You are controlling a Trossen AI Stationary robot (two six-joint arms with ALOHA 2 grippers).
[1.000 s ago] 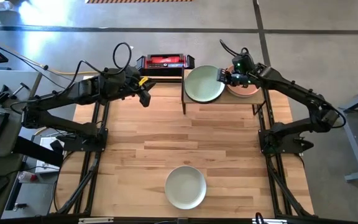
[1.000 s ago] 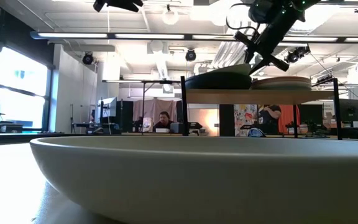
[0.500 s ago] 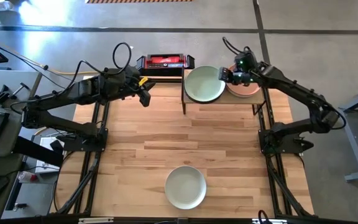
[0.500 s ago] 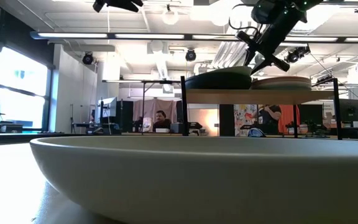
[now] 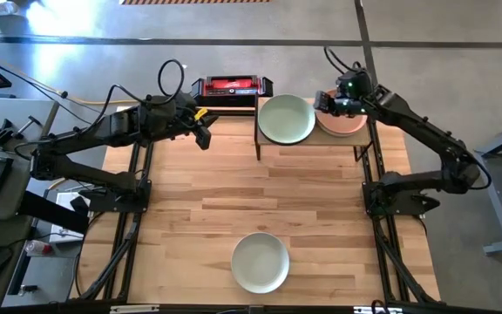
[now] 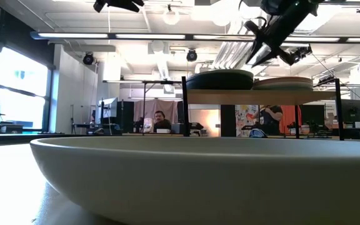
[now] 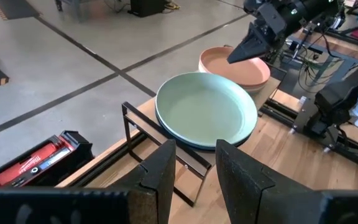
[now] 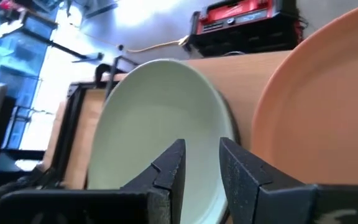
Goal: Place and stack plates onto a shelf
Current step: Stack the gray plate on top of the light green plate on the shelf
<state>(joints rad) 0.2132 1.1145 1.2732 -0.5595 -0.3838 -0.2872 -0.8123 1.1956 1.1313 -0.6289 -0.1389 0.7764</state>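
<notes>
Lifting away from the shelf (image 5: 312, 141), the right gripper (image 5: 321, 102) now hangs above the gap between the two stacks, its fingers (image 8: 166, 167) parted with nothing between them. A second ago it sat lower, at the rim of the light green plate (image 5: 287, 119); that plate now lies flat on the stack just beside and below the gripper, with the salmon plate (image 5: 345, 125) on the gripper's other side. So that placement looks finished. One off-white plate (image 5: 261, 262) remains on the table (image 5: 190, 209), well away from this gripper, probably next. The left gripper (image 5: 202, 135) waits beside the shelf, fingers (image 7: 160, 171) apart and empty.
</notes>
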